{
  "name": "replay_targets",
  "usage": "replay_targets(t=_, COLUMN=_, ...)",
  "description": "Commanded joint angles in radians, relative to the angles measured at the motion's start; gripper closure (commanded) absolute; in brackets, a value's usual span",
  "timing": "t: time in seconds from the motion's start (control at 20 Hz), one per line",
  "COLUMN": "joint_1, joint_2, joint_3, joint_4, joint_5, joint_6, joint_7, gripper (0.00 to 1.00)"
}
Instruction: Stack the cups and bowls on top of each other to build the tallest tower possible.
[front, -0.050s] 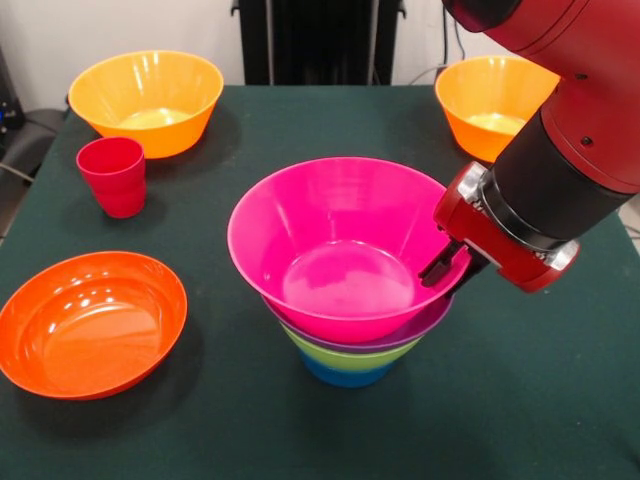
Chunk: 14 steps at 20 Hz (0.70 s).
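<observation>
The pink bowl (335, 245), the wide orange bowl (90, 322) and the two yellow-orange bowls (147, 100) (488, 103) all look like glossy, smooth plastic that catches bright highlights, as do the purple (405, 335), lime green (345, 355) and blue (345, 376) rims nested under the pink one. The red cup (113, 175) is plastic with a duller sheen. The table (540, 400) is covered in a matt dark green cloth, and the arm's red shell (590, 70) looks like hard, slightly shiny plastic beside a matt black sleeve (560, 185).

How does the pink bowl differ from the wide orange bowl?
The pink bowl is deep and steep-walled; the orange bowl is shallow and wide. The pink bowl sits on top of the tower; the orange bowl lies on the table alone. The gripper touches the pink bowl's rim only. Both are upright, glossy, empty.
</observation>
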Motion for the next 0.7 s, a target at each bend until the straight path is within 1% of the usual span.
replay_targets(t=0.05, joint_1=0.011, joint_2=0.034, joint_3=0.138, joint_4=0.023, joint_5=-0.002, joint_6=0.047, joint_7=0.086, gripper=1.00)
replay_targets(t=0.7, joint_1=0.006, joint_2=0.034, joint_3=0.137, joint_4=0.026, joint_5=-0.013, joint_6=0.039, joint_7=0.070, gripper=1.00)
